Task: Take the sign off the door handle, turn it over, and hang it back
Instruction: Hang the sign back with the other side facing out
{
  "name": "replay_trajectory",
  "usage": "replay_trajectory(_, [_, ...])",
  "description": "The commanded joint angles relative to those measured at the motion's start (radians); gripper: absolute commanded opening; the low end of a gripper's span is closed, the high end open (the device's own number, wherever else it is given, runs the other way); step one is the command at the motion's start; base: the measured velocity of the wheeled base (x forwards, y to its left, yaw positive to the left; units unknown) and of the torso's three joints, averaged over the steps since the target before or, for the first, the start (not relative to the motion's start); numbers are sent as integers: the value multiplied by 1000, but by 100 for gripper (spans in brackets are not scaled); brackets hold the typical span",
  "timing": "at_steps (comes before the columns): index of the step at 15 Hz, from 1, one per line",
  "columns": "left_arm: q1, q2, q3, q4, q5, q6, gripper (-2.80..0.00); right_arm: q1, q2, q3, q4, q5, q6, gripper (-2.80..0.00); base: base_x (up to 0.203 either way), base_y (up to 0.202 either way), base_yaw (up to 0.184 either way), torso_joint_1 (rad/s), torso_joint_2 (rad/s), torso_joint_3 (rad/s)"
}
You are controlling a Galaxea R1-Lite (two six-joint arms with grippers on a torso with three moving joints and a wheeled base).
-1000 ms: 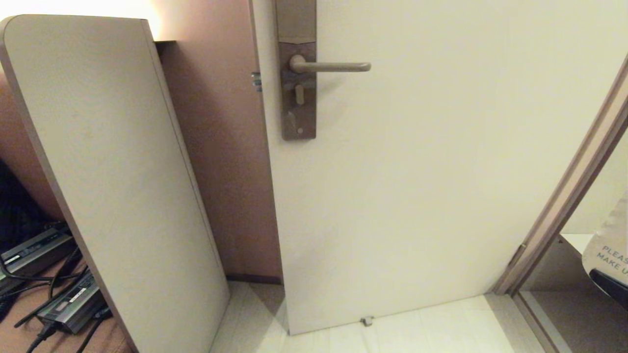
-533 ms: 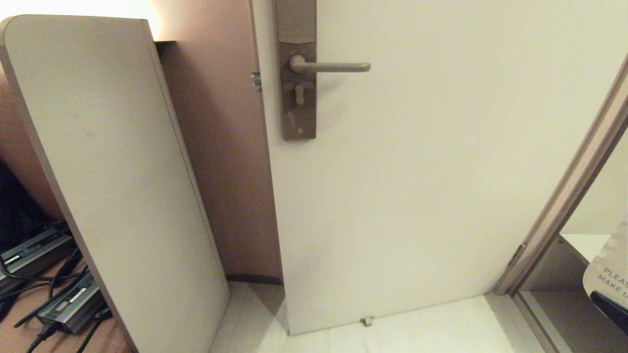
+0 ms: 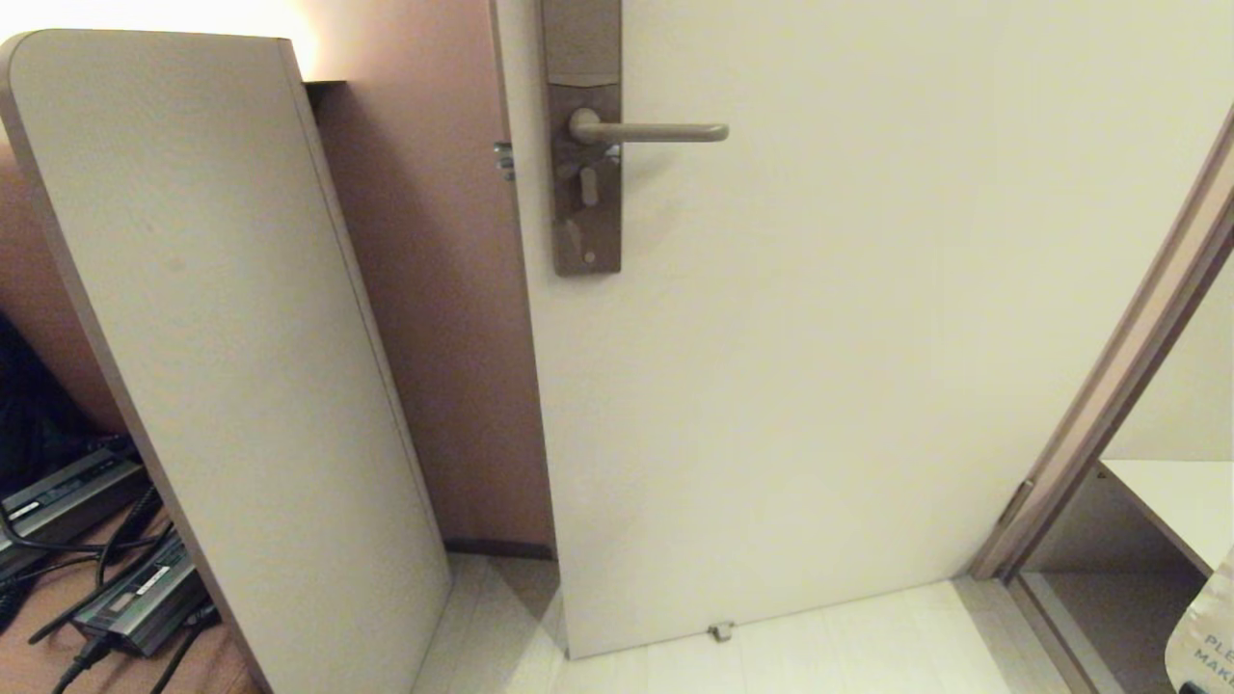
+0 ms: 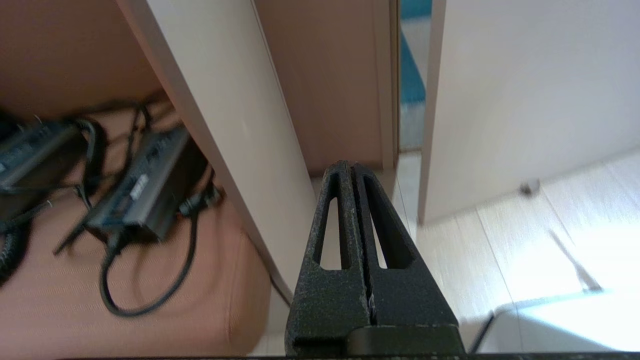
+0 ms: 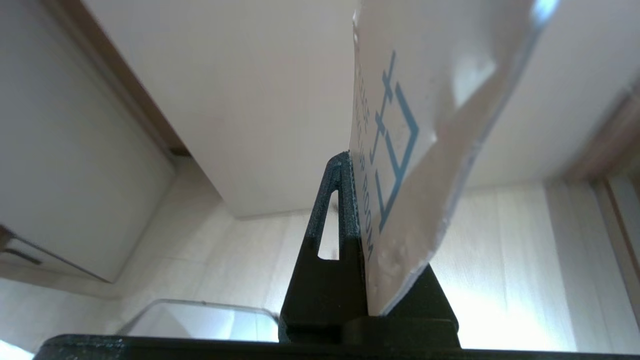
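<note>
1. The sign is white with blue lettering and a blue line emblem.
2. The right claw and the left claw are matt black with a grainy texture.
3. The door handle and its plate are grey-bronze.
4. The door is plain cream.
5. The floor is pale, wood-grained planks.
6. The wall is reddish brown.

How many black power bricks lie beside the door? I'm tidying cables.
2, both on the brown padded seat left of the leaning panel: one nearer the panel, one farther left. More may be hidden.
</note>
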Motion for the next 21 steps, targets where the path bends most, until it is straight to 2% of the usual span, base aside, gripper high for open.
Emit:
replay_trajectory(1, [6, -126, 0, -1, -2, 0, -280, 1, -70, -7, 24, -4, 0, -280, 0, 0, 0, 0, 0, 0])
replay_trajectory(3, [10, -149, 0, -5, 4, -19, -280, 1, -70, -4, 24, -7, 0, -280, 0, 0, 0, 0, 0, 0])
replay_trajectory(11, [10, -149, 0, -7, 15, -95, -280, 1, -137, -4, 80, -228, -1, -280, 0, 0, 0, 0, 0, 0])
replay_trajectory(14, [10, -149, 0, -7, 19, -95, -280, 1, -137, -3, 91, -334, -13, -280, 0, 0, 0, 0, 0, 0])
replay_trajectory(16, [10, -149, 0, -7, 19, -95, -280, 11, -137, -7, 126, -354, -22, -280, 0, 0, 0, 0, 0, 0])
replay_trajectory(19, [10, -149, 0, -7, 19, -95, -280, 176, -136, 14, 127, -441, -20, -280, 0, 0, 0, 0, 0, 0])
replay_trajectory(21, [10, -149, 0, -7, 19, -95, -280, 219, -134, 45, 102, -473, -18, -280, 0, 0, 0, 0, 0, 0])
